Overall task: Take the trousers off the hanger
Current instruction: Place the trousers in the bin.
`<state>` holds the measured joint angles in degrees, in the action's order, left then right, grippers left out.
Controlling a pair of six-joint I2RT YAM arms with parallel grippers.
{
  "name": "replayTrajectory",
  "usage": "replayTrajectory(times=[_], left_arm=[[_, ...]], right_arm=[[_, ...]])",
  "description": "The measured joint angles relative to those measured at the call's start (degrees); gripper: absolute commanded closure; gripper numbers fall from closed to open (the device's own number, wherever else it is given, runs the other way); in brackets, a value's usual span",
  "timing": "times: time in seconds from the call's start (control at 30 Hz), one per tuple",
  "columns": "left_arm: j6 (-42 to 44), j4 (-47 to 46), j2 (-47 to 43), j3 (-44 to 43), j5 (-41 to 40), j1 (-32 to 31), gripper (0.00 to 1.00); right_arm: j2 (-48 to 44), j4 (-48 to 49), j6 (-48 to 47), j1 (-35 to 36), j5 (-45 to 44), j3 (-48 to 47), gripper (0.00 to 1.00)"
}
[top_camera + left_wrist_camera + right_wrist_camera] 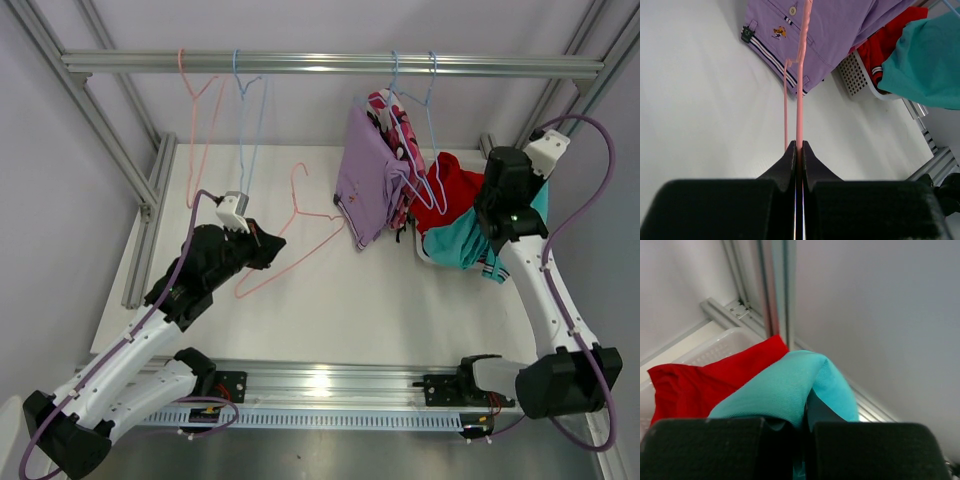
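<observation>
L gripper [799, 146] fingers pinched together on pink hanger [800, 95], lilac trousers [835, 35] at 12 o'clock beyond them; R gripper [805, 416] clamps teal trousers [790, 382], cloth bunched over fingertips, red pair [710, 377] at 10 o'clock in basket [854, 75].

Left of the lilac trousers [365, 185] the white table [330, 320] is open, crossed only by the pink hanger [801, 100], whose wire slants away from their hem. In front of them the table is bare across its width. To their right the way is crowded: red trousers [450, 185] and teal trousers [460, 245] heaped in a white basket [855, 75], the right arm [530, 280] reaching over. The pink camouflage pair [400, 135] hangs against their back. The aluminium rail [320, 63] caps them; two wire hangers [242, 140] dangle well left.
</observation>
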<state>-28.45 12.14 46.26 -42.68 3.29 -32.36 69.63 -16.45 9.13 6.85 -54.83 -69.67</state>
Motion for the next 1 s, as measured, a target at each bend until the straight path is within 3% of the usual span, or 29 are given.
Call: replayTrajectory(times=[0.43,0.73,0.8,0.83,1.0], left_arm=[[0.0,0.0,0.0,-0.1,1.5,0.0,0.99],[0.0,0.0,0.0,-0.1,1.7,0.0,0.99],[0.0,0.0,0.0,-0.1,1.7,0.0,1.0],[0.0,0.0,0.0,-0.1,1.9,0.0,1.0],[0.0,0.0,0.0,-0.1,2.1,0.0,1.0]], right_arm=[[13.5,7.3,7.4,-3.3,13.4,-0.2,1.0],[28.6,7.3,9.9,-4.2,19.4,-8.1,0.99],[31.7,7.0,10.3,-4.6,20.2,-9.8,0.81],[33.2,6.7,10.4,-4.9,20.8,-10.7,0.6],[36.7,5.3,11.5,-5.5,24.7,-14.4,0.37]])
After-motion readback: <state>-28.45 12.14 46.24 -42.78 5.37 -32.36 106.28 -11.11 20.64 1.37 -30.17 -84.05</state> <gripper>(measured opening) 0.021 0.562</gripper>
